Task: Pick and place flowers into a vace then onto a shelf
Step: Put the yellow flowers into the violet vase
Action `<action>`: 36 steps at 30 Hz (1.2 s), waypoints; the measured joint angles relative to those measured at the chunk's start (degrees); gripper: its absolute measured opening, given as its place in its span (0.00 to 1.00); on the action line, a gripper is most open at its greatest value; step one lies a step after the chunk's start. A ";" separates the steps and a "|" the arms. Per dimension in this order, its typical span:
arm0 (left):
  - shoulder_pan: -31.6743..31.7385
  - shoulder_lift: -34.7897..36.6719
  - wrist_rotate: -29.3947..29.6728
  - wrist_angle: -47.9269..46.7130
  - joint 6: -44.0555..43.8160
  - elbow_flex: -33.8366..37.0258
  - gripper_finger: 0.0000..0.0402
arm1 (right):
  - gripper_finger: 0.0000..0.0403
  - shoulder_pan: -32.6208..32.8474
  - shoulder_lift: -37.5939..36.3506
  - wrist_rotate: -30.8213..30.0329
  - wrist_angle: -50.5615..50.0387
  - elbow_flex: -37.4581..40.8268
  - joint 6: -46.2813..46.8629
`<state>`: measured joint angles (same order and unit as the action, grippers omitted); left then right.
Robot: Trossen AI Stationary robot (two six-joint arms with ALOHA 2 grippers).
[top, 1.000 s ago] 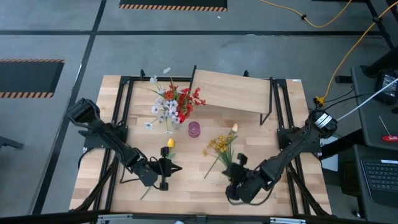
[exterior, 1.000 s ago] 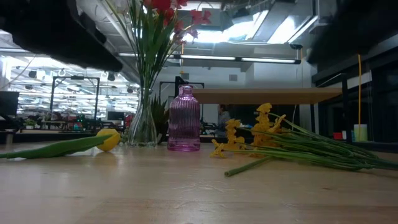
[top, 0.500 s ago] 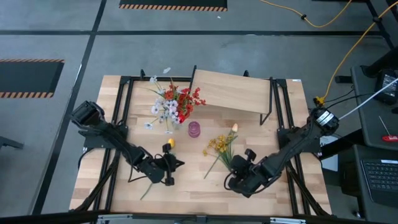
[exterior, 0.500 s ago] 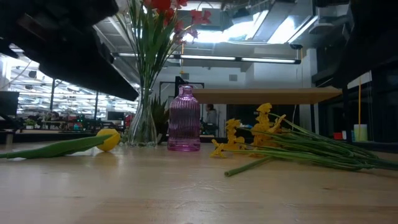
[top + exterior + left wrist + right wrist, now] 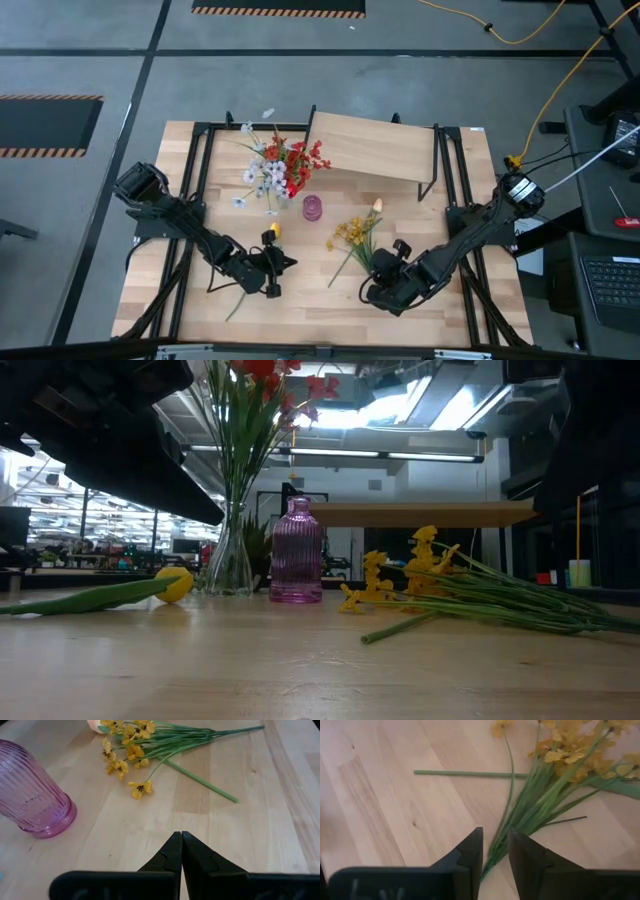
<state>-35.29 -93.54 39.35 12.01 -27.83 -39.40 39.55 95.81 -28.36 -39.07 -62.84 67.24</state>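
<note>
Low view, both arms dark blurs, yellow flowers (image 5: 420, 575) partly overlapping

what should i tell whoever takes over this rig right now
Left gripper: shut, empty, above the table beside the yellow tulip, which lies flat.
Right gripper: slightly open, empty, at the stem ends of the yellow flower bunch, also lying on the table.
Clear vase: upright, already holds red and white flowers.
Pink vase: upright, with no stems in it.
Shelf: nothing on it.
Done: one bouquet sits in a vase.
Left: put the tulip and the yellow bunch into a vase, then move the vases onto the shelf.
</note>
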 joint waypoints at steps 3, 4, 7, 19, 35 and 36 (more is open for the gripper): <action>0.02 0.00 -0.02 0.00 0.00 0.00 0.00 | 0.27 0.00 0.04 0.00 2.52 0.96 0.00; 0.02 0.00 -0.02 0.00 0.00 0.00 0.01 | 0.27 0.00 0.04 0.00 3.36 1.38 0.02; 0.02 0.00 -0.02 0.00 0.02 0.00 0.01 | 0.28 0.04 0.04 0.07 4.03 2.55 0.09; -0.02 0.00 -0.76 -0.05 -0.07 0.00 0.01 | 0.29 0.77 0.04 1.49 8.70 6.97 4.27; -0.02 0.00 -1.03 -0.17 -0.58 0.02 0.01 | 0.29 1.01 0.09 1.46 21.81 16.42 7.43; -0.02 0.00 -1.03 -0.17 -0.52 0.02 0.00 | 0.29 1.01 0.09 1.44 22.97 16.99 7.43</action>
<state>-35.31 -93.54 38.33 11.84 -28.36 -39.38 40.56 95.90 -26.92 -16.09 -45.85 74.67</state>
